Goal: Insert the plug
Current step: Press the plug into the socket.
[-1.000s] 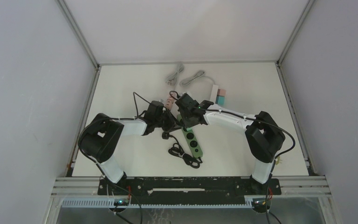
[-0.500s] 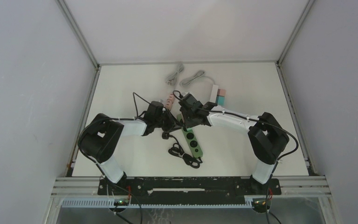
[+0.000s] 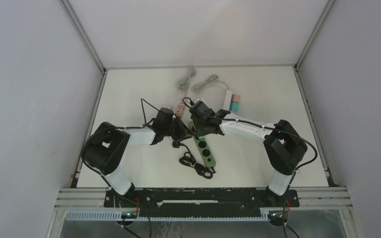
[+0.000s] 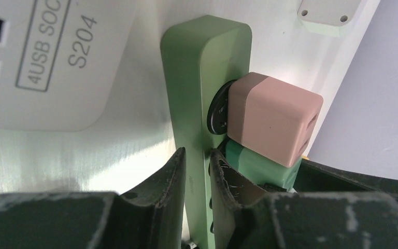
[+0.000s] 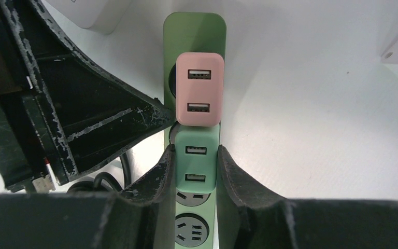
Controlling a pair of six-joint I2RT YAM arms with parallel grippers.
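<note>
A green power strip (image 3: 206, 149) lies at mid-table. It also shows in the left wrist view (image 4: 207, 62) and the right wrist view (image 5: 194, 31). A pink USB charger (image 5: 199, 88) sits plugged in at its far end. A green USB charger plug (image 5: 196, 161) sits right in front of it on the strip, also in the left wrist view (image 4: 259, 166). My right gripper (image 5: 196, 153) is shut on the green plug's sides. My left gripper (image 4: 197, 171) is shut on the strip's edge and shows in the top view (image 3: 178, 131).
Two empty sockets (image 5: 190, 228) lie below the green plug. The strip's black cord (image 3: 196, 166) coils at the near side. A white 4USB socket block (image 4: 57, 57) lies beside the strip. A white strip (image 3: 233, 101) and grey cables (image 3: 193, 79) lie at the back.
The right arm has shifted a little while its gripper stays over the strip's far end. The left arm has hardly moved.
</note>
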